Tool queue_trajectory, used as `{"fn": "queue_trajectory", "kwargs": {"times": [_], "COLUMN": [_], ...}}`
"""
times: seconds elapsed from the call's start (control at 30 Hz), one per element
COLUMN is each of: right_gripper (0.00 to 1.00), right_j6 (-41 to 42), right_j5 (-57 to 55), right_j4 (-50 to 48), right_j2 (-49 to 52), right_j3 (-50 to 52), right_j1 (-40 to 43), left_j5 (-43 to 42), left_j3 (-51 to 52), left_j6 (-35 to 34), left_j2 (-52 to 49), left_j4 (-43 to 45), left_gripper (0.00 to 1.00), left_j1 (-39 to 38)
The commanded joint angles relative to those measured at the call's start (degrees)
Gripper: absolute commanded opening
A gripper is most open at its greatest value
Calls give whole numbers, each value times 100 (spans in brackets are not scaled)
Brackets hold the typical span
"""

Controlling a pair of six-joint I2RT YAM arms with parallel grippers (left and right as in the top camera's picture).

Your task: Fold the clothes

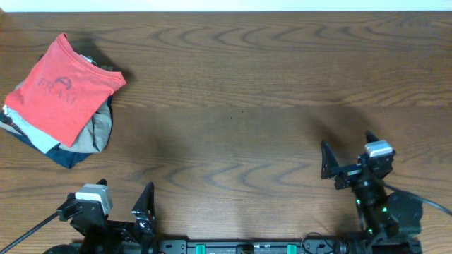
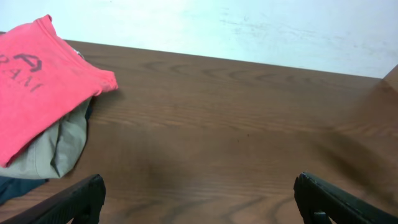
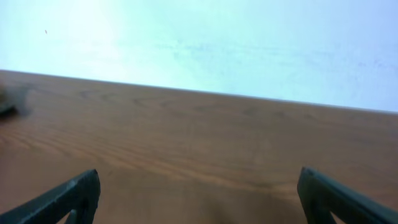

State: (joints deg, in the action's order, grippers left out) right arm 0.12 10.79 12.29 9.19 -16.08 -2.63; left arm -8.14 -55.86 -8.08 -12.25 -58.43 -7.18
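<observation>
The clothes [image 1: 60, 88], a red-orange T-shirt with dark lettering, lie folded on top of a pile at the table's far left. The left wrist view has the clothes [image 2: 31, 87] at its upper left. My left gripper [image 1: 107, 192] sits at the near edge, well short of the pile and to its right. It is open [image 2: 199, 182], with only bare wood between its fingers. My right gripper [image 1: 346, 144] is at the near right, far from the shirt. It is also open [image 3: 199, 176] and holds nothing.
Under the shirt lie a grey garment [image 1: 101, 127], a dark navy one [image 1: 67, 156] and a light grey one [image 1: 34, 137]. The grey garment [image 2: 59, 146] bulges out beneath the shirt's edge. The wooden table [image 1: 240, 92] ends at a white wall at the back.
</observation>
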Motion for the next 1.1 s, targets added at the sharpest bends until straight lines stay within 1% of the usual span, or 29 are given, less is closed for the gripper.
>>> {"fn": "queue_trajectory", "kwargs": {"times": [0.0,0.1,0.2,0.27,0.37,0.47,0.57,0.63,0.8,1.0,1.07], "right_gripper": [99,99,99,99,99,99,99,99,99,99,99], "right_j6": [-205,-450,-879,-1064,-1091,-1038,-1025,-931,-46,39,284], "right_j5": [-28,-28,-31,-28,-52,-87,-422,-669,-1252,-1298,-1447], "right_j4": [-402,-704,-844,-1027,-1137,-870,-841,-839,-815,-813,-828], "right_j2": [-387,-658,-901,-892,-892,-892,-892,-892,-892,-892,-892], "right_j3": [520,885,1182,1346,1543,1576,1574,1574,1576,1576,1576], "right_j1": [-66,-66,-66,-66,-63,-66,-61,-33,-26,-26,-26], "left_j5": [74,72,74,72,74,72,72,72,74,72,72], "left_j3": [17,17,17,17,17,17,17,17,17,17,17], "left_j6": [48,48,48,48,48,48,48,48,48,48,48], "left_j2": [7,7,7,7,7,7,7,7,7,7,7], "left_j4": [22,22,22,22,22,22,22,22,22,22,22], "left_gripper": [98,98,98,98,98,98,98,98,98,98,98], "left_j1": [9,9,9,9,9,9,9,9,9,9,9]}}
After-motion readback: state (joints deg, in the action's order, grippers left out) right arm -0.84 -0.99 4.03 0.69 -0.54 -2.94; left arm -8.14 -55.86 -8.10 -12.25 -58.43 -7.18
